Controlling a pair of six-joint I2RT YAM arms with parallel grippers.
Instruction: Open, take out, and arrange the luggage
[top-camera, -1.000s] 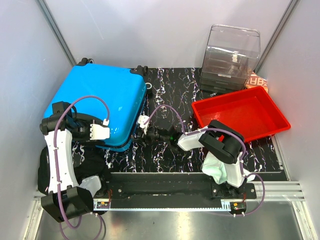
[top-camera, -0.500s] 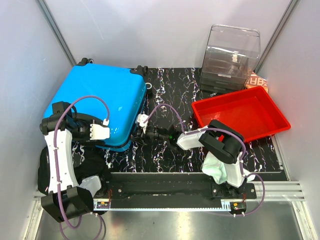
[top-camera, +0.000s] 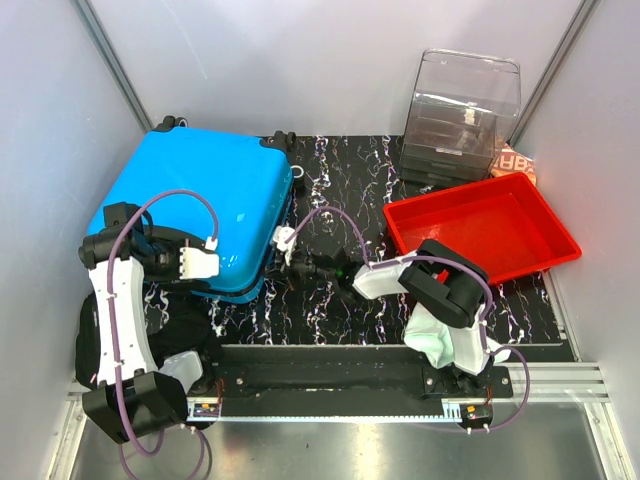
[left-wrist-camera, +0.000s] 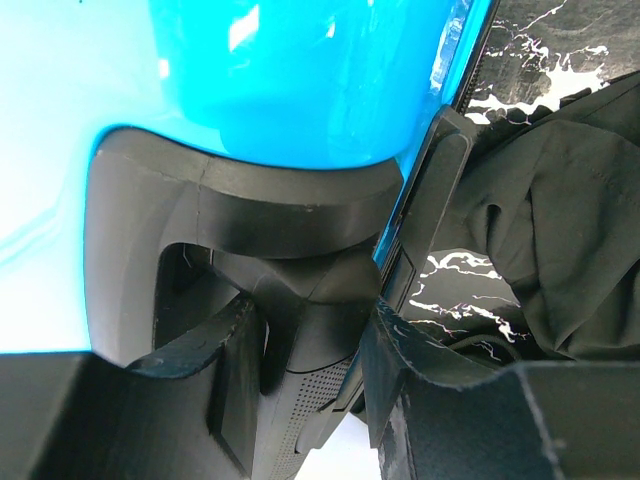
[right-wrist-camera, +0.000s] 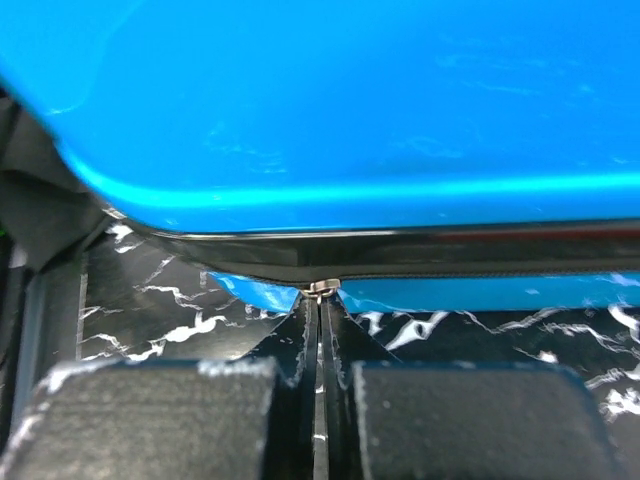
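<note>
The bright blue luggage (top-camera: 200, 195) lies flat at the left of the marbled table, wheels at the far end. My left gripper (top-camera: 222, 272) is at its near end. In the left wrist view the fingers (left-wrist-camera: 235, 370) clamp the black handle (left-wrist-camera: 300, 300) from both sides. My right gripper (top-camera: 282, 264) reaches left to the luggage's right edge. Seen from the right wrist, the right gripper (right-wrist-camera: 322, 310) is shut on the thin zipper pull, just below the metal slider (right-wrist-camera: 322, 288) on the zip line. The shell (right-wrist-camera: 330, 90) looks closed.
A red tray (top-camera: 480, 232) sits at the right, with a clear plastic drawer box (top-camera: 465, 110) behind it and an orange item (top-camera: 515, 160) beside that. Black cloth (top-camera: 185, 320) lies at the luggage's near corner. Grey walls close in on both sides.
My right gripper has edged left to the luggage's edge and closed onto the zipper pull. The left arm and the luggage have not moved.
</note>
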